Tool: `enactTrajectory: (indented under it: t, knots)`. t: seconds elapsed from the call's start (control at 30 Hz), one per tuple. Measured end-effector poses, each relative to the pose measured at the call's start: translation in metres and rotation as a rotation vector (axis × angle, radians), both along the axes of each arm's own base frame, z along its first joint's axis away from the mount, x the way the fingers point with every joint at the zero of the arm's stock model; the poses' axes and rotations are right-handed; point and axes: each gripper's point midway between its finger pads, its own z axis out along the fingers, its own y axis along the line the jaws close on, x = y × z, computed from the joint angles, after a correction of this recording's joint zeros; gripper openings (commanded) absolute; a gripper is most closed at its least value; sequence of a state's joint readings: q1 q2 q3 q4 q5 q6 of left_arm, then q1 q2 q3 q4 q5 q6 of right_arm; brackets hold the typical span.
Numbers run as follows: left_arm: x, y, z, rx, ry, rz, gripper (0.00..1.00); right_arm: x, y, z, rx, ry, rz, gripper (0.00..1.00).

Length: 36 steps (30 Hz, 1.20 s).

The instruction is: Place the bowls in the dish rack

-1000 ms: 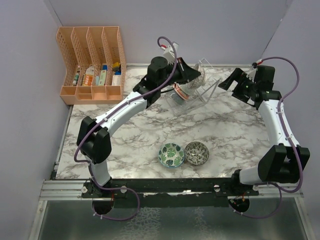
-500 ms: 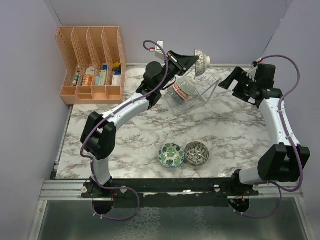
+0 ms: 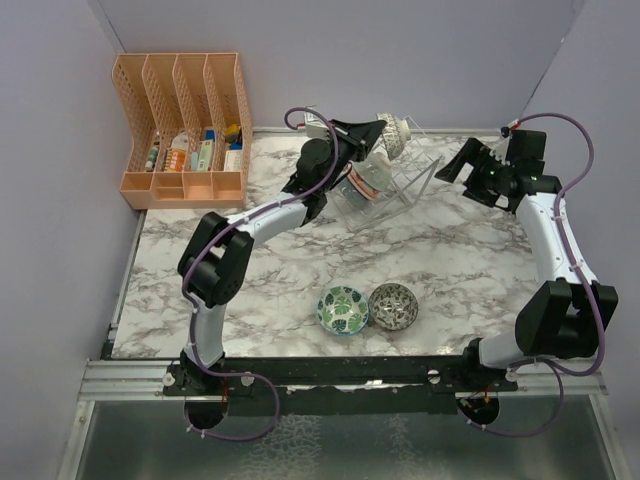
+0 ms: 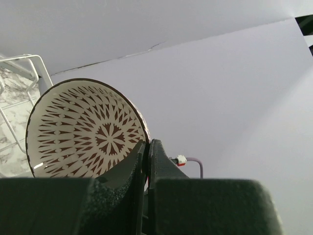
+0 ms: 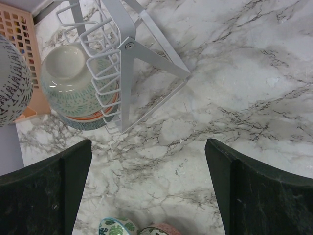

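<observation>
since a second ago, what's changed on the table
The left gripper, shut on the brown-patterned bowl, carried it up and away from the dish rack, then partway back. The right gripper, orange-rimmed bowl in the rack, teal bowl and grey lattice bowl stayed put.

Robot lab test cell: plain lilac partition walls [image 3: 60,200] box in white marble-pattern table [image 3: 450,260]; aluminium mounting rail [image 3: 130,377] along near edge; orange plastic slotted organizer [image 3: 185,120] well left of left jaws.
</observation>
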<state>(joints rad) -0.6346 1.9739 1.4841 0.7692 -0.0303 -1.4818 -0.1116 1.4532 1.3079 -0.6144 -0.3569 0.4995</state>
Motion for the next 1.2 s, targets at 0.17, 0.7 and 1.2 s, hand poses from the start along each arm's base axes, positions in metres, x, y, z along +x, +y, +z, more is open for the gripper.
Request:
enactTrajectory:
  t: [0.17,0.7,1.2]
  knots:
    - [0.007,0.002,-0.007,-0.052,0.025,0.009,0.00,0.000,0.000,0.000,-0.001,0.001,0.000,0.99]
    - [0.014,0.006,-0.047,-0.145,0.106,0.013,0.00,0.002,-0.001,-0.007,-0.005,0.017,0.006,0.99]
    - [0.019,0.005,-0.062,-0.220,0.139,0.004,0.00,0.001,-0.001,-0.019,-0.013,0.051,0.016,0.99]
